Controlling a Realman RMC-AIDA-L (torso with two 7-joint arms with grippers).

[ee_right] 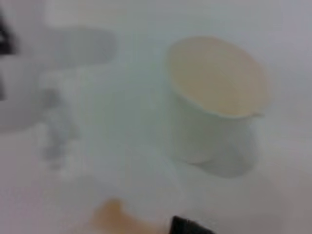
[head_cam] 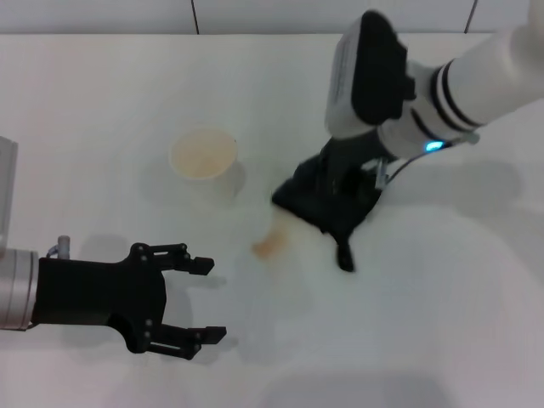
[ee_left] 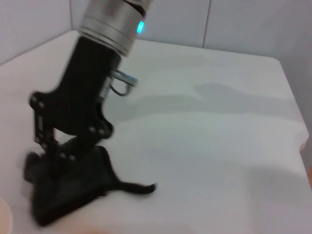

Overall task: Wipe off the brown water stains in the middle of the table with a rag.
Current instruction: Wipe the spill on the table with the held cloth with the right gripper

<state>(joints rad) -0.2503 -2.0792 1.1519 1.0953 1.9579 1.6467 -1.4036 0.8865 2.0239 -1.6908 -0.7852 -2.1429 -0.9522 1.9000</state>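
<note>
Rag (head_cam: 327, 202) is pinched in the right gripper (head_cam: 336, 183) and should slide left over the brown water stains (head_cam: 270, 245) (pressed flat), while the left gripper (head_cam: 191, 299) waits open.

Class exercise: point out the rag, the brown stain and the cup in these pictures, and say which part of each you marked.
rag (head_cam: 327, 200): head view, on its bunched dark body below the right gripper.
brown water stains (head_cam: 269, 246): head view, middle of the orange-brown puddle.
cup (head_cam: 202, 155): head view, on its pale beige inside.
</note>
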